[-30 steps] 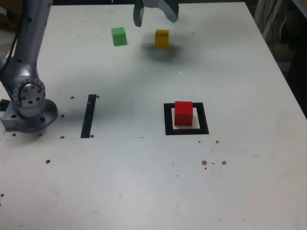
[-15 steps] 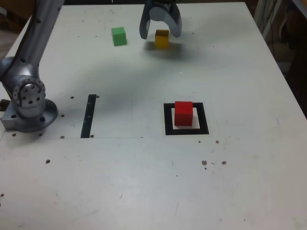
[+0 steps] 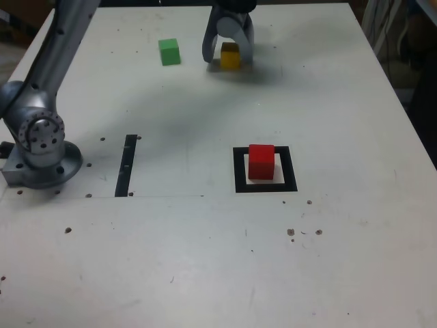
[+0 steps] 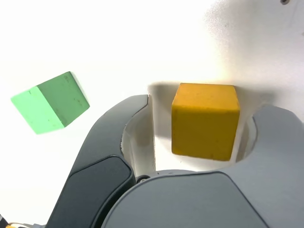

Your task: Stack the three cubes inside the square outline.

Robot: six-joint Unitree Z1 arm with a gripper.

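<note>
yellow cube (image 3: 231,55) sits on the table between the jaws of the claw (image 3: 229,42), at the far edge. jaws narrowed around it, small gaps both sides in the wrist view; not gripped yet.

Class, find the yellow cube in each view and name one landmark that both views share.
Exterior view: yellow cube at the table's far end, between the tool's jaws.
Wrist view: yellow cube centre frame, between the jaws.
Shared landmark: green cube beside it.

White table (image 3: 205,273), straight black tape strip (image 3: 126,165), small dark specks near front
</note>
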